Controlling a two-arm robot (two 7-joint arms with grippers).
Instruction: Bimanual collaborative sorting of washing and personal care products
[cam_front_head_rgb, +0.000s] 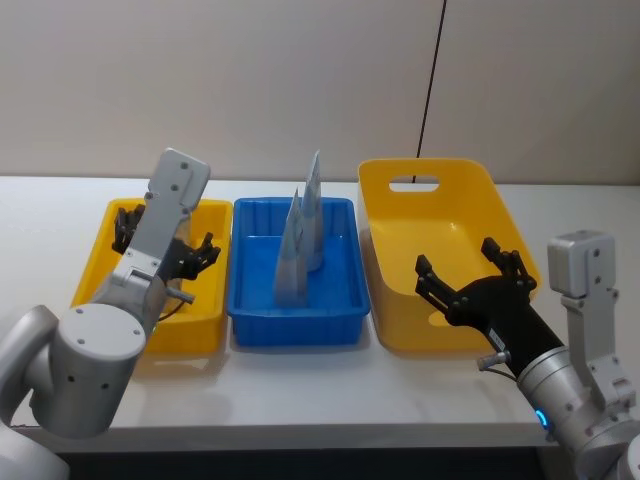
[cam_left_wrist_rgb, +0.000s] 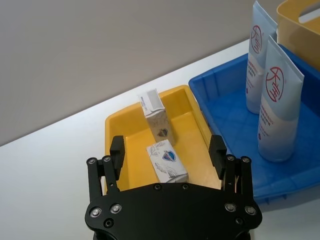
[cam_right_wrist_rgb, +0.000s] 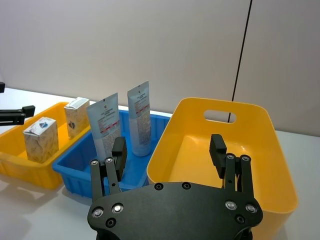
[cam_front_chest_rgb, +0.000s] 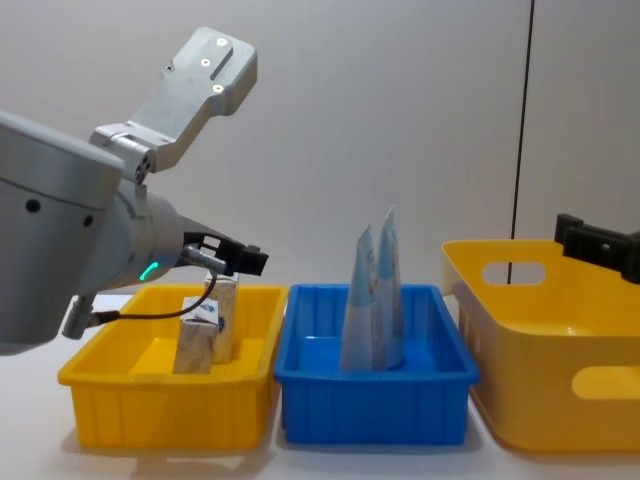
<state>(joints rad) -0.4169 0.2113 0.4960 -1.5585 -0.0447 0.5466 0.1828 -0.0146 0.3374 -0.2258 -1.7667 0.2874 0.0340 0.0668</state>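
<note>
Two pale cartons (cam_left_wrist_rgb: 157, 117) (cam_left_wrist_rgb: 167, 160) stand in the small yellow bin (cam_front_head_rgb: 190, 335) on the left. My left gripper (cam_front_head_rgb: 165, 240) hovers over that bin, open and empty, its fingers (cam_left_wrist_rgb: 116, 150) apart above the nearer carton. In the chest view the cartons (cam_front_chest_rgb: 198, 345) sit below the left gripper (cam_front_chest_rgb: 235, 258). Two slim blue-grey tubes (cam_front_head_rgb: 292, 255) (cam_front_head_rgb: 313, 215) stand upright in the blue bin (cam_front_head_rgb: 295, 325). My right gripper (cam_front_head_rgb: 462, 262) hangs open and empty over the large yellow bin (cam_front_head_rgb: 420, 205), away from the tubes (cam_right_wrist_rgb: 104, 130).
The three bins stand side by side on a white table (cam_front_head_rgb: 400, 390), close to a plain wall. The large yellow bin (cam_right_wrist_rgb: 240, 145) holds nothing inside. A dark cable (cam_front_head_rgb: 430, 80) runs down the wall behind it.
</note>
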